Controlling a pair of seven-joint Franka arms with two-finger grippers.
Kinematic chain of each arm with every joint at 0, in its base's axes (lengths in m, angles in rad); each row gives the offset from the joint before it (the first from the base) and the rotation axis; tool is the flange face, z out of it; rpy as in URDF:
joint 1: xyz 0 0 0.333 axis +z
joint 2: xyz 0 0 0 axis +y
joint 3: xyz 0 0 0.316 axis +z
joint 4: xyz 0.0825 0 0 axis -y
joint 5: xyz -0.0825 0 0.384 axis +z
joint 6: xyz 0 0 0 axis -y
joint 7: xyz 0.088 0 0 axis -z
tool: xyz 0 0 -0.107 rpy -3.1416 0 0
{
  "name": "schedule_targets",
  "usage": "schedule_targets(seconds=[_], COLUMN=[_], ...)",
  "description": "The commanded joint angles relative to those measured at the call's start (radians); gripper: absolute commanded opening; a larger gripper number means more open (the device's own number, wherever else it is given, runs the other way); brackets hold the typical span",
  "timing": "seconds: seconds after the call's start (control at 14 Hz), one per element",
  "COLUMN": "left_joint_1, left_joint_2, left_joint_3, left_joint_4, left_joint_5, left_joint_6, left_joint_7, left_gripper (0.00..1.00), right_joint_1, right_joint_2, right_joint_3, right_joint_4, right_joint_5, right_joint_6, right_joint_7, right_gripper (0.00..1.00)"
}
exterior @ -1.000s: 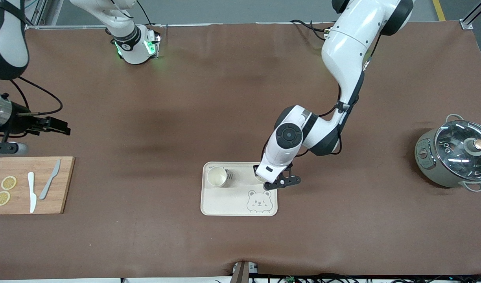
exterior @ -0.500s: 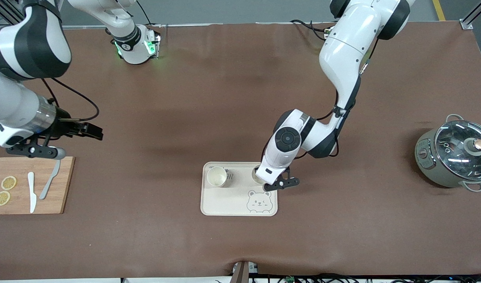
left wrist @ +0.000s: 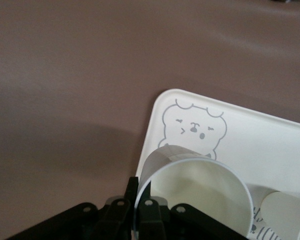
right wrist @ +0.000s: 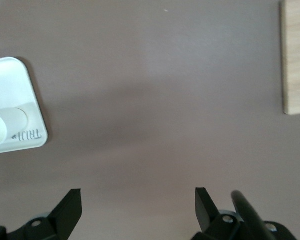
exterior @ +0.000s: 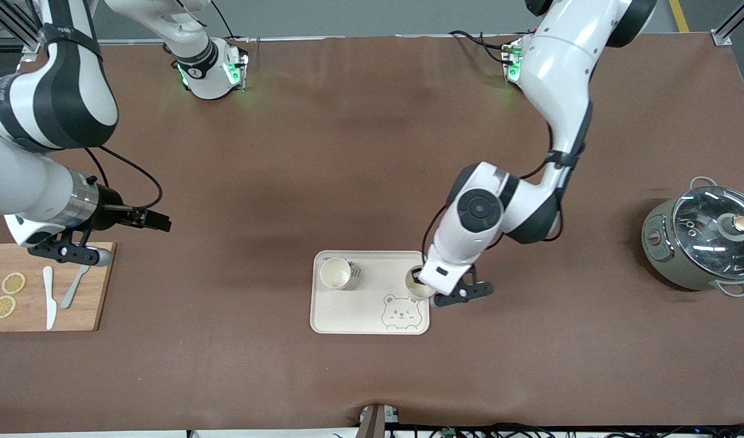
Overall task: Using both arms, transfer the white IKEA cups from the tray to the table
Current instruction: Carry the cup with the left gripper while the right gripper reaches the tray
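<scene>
1. Over the tray's [exterior: 347, 316] edge toward the left arm's end of the table, the left gripper [exterior: 421, 283] is clamped on the rim of one white cup [exterior: 418, 287]. In the left wrist view one finger sits inside the wall and the other outside, a pinch that suits a handleless cup with nothing else to grab.
2. That held cup [left wrist: 195, 192] hangs just above the bear-face drawing [left wrist: 192, 127], and it seems lifted clear of the tray floor, though I cannot be certain it has left contact.
3. Its long axis runs from base to mouth. The mouth faces up and slightly toward the wrist camera, so the cup looks a little tilted rather than plumb.
4. On the tray's corner toward the right arm's end, farther from the front camera, the second white cup [exterior: 335, 273] stands upright, mouth up, untouched.
5. Above the brown table [exterior: 347, 152] close to the wooden cutting board [exterior: 40, 286], the right gripper [exterior: 149, 219] has its fingers [right wrist: 70, 207] spread wide and empty, pointing toward the tray, probably lining up for that second cup.
6. Well apart at the left arm's end sits a grey cooking pot [exterior: 700, 243], out of the working path.
</scene>
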State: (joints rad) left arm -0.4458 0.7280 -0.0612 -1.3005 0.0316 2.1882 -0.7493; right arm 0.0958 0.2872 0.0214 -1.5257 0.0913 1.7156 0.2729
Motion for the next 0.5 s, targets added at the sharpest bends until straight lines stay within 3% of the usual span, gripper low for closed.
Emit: schedule_targets(seconds=[0.0,0.14,0.43], left_joint_1=[0.067,0.140,0.310], left_joint_2=[-0.116,-0.189,-0.272], left_joint_3=[-0.006,-0.008,-0.009], left_joint_4=[-0.110,-0.215,-0.383], left_joint_5=[0.027,0.027,0.024], left_joint_6=[-0.031,-0.031,-0.024], left_joint_7=[0.069,0.184,0.456], left_gripper=[0.00,0.00,0.00], right_joint_1=[0.035,0.042,0.099], right_joint_2=[0.053,0.075,0.127], right_joint_3=[0.005,0.003,0.003], right_joint_4=[0.029,0.021,0.022], right_joint_5=[0.022,0.140,0.166], right_joint_6=[0.050,0.094,0.202], right_joint_7=[0.022,0.026,0.090], right_gripper=[1.00,1.00,1.00])
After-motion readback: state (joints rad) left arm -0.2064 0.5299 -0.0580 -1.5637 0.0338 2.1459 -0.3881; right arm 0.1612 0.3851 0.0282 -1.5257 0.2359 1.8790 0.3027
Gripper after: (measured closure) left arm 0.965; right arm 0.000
